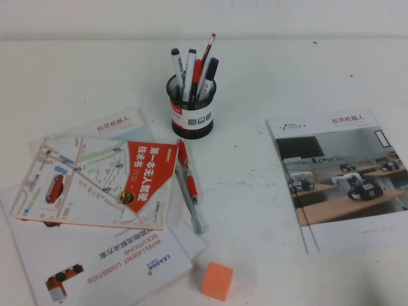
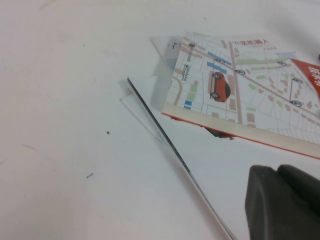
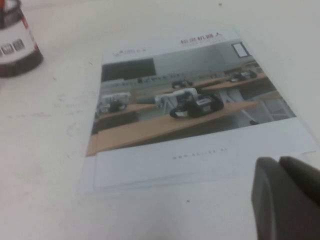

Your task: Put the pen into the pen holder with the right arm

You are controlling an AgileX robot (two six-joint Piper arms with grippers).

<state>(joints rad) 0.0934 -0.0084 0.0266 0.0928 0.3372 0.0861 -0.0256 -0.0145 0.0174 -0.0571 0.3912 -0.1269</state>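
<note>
The pen (image 1: 186, 171), red with a dark band, lies flat on the white table just in front of the pen holder (image 1: 192, 105), beside a map brochure. The holder, a black mesh cup with a white label band, stands upright with several pens in it; its edge also shows in the right wrist view as the pen holder (image 3: 15, 50). Neither arm appears in the high view. My right gripper (image 3: 277, 161) is shut and empty, hovering over the near edge of a photo brochure. My left gripper (image 2: 277, 170) is shut and empty over paper near the map brochure.
A grey-silver pen (image 1: 199, 221) lies side by side with the red one. A map brochure (image 1: 95, 182) and other leaflets (image 1: 115, 261) cover the left side. A photo brochure (image 1: 338, 178) lies on the right. An orange block (image 1: 217, 280) sits near the front edge.
</note>
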